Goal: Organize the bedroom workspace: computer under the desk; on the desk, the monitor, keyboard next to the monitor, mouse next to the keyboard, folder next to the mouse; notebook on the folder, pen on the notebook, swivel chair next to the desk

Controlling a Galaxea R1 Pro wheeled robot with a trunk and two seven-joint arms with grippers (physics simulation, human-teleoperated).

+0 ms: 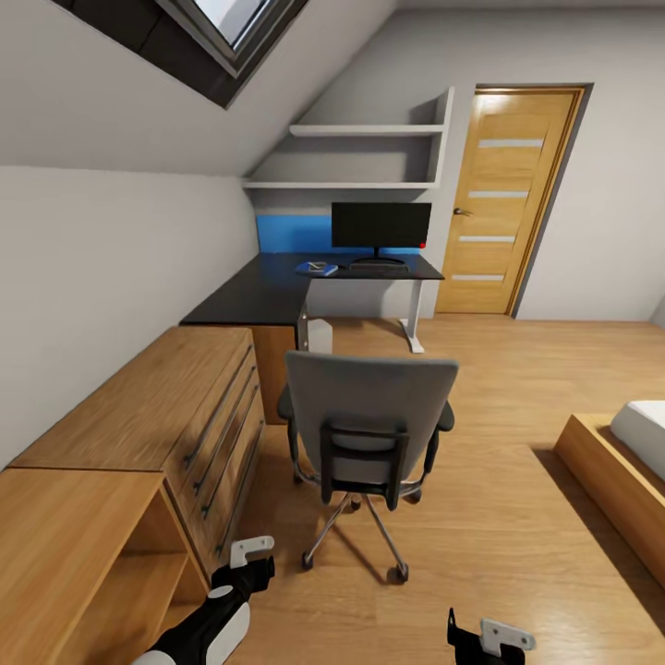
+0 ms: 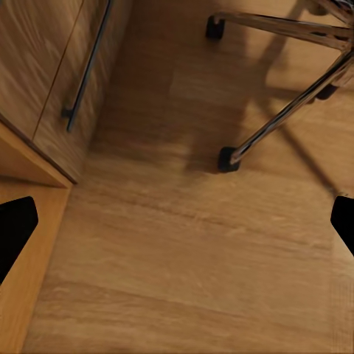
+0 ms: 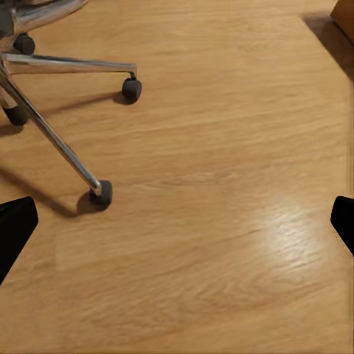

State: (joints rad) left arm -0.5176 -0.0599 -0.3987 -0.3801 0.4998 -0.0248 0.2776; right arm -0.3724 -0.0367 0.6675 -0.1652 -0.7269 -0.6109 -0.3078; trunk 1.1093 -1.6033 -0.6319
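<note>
The swivel chair [image 1: 368, 434] stood at 12 o'clock before the robot, worktop [image 1: 277, 286] beyond; both claws, left [image 2: 177, 221] and right [image 3: 177, 225], hung wide and empty. Next, judging: push chair deskward.

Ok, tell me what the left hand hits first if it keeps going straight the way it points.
Most likely the bare wood floor: the left hand is open and points down at it, with the cabinet off to one side and the swivel chair's caster beyond. Depth is unclear.
</note>
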